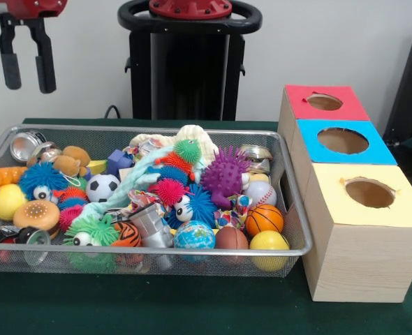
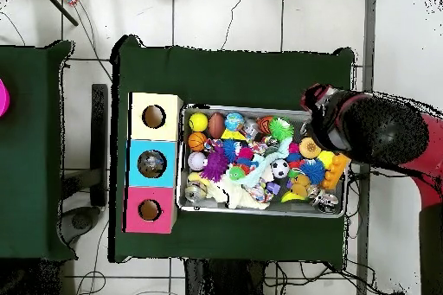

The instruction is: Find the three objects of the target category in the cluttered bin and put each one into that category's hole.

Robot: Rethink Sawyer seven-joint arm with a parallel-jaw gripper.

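Observation:
The bin (image 1: 295,209) is a silver wire-mesh basket on the green table, full of toys; it also shows in the overhead view (image 2: 260,210). Inside lie balls: a basketball (image 1: 264,218), a yellow ball (image 1: 269,242), a soccer ball (image 1: 103,187), a baseball (image 1: 260,192), a globe ball (image 1: 194,236), plus spiky toys such as a purple one (image 1: 225,174). Three boxes stand to the bin's right, each with a round hole: red-topped (image 1: 325,102), blue-topped (image 1: 343,140), yellow-topped (image 1: 369,192). My gripper (image 1: 27,70) hangs open and empty high above the bin's left end.
The robot's black pedestal (image 1: 188,63) stands behind the bin. In the overhead view the red and black arm (image 2: 381,131) covers the bin's right end. A second green table (image 2: 30,149) stands at the left. A metal can (image 1: 26,144) lies in the bin's far left corner.

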